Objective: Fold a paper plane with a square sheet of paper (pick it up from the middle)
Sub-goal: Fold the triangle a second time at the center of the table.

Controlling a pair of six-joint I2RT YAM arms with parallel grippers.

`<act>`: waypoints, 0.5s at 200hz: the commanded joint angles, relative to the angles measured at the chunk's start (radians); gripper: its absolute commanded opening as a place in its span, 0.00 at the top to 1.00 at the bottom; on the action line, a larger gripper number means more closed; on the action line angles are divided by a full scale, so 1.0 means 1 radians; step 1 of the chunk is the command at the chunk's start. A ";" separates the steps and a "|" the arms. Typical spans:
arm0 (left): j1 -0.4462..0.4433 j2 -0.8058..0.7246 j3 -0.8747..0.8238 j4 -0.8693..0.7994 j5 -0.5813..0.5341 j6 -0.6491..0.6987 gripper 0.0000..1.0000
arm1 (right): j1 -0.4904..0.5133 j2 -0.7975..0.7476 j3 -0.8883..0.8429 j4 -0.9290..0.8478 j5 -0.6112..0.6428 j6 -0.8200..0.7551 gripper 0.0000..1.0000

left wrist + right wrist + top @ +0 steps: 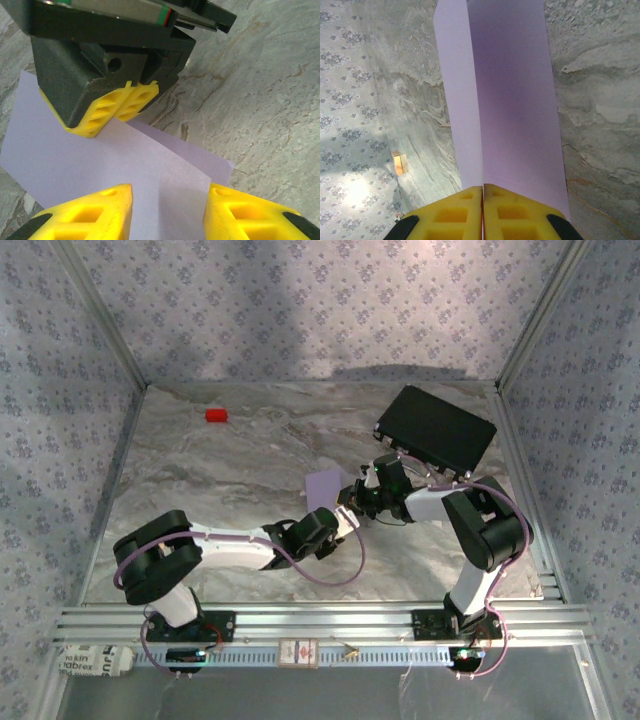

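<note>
We find the sheet (325, 487) close to the middle of the table (200, 470), between the two grippers. It is well apart from the red block (216, 415) near the far left corner and the black case (435, 430) at the far right corner.

The right gripper (483, 212) has its yellow fingers pressed together with no gap. They pinch the sheet at one edge, right on a crease that runs lengthwise away from them. On one side of that line the paper looks paler and on the other darker, so we judge it bent along the crease rather than flat. From the left wrist we see two layers, one flap lying over a lower one that juts out toward the table. We cannot tell how much of the sheet rests on the marble.

The left gripper (170, 215) is partly open, its fingertips (100, 215) on either side of the sheet's near edge, and it grips nothing.

As we read it, the task is at an early stage: the sheet is picked up and a first centre fold is made or being made. There is no pointed nose and there are no wings, so the corner folds and wing folds all remain. The layers also look loose, so the crease probably needs pressing
</note>
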 commanded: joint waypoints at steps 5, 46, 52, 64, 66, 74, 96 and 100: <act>-0.008 -0.017 0.027 0.016 0.001 0.004 0.62 | -0.006 -0.006 0.011 -0.032 -0.004 -0.017 0.90; -0.009 -0.022 0.027 0.011 0.004 -0.003 0.78 | -0.006 -0.005 0.011 -0.031 -0.004 -0.016 0.90; -0.008 -0.024 0.028 0.009 0.004 -0.004 0.79 | -0.007 -0.004 0.010 -0.031 -0.003 -0.016 0.90; -0.008 -0.027 0.028 0.005 0.003 -0.009 0.80 | -0.006 -0.006 0.011 -0.032 -0.003 -0.016 0.89; -0.008 -0.027 0.027 0.005 0.004 -0.011 0.80 | -0.007 -0.006 0.011 -0.032 -0.003 -0.017 0.89; -0.008 -0.031 0.027 0.001 0.007 -0.014 0.81 | -0.005 -0.008 0.010 -0.033 0.001 -0.016 0.88; -0.007 -0.040 0.026 -0.012 0.012 -0.039 0.88 | -0.008 -0.027 0.005 -0.055 0.026 -0.024 0.84; -0.006 -0.041 0.027 -0.020 0.017 -0.045 0.90 | -0.009 -0.031 0.003 -0.061 0.029 -0.027 0.84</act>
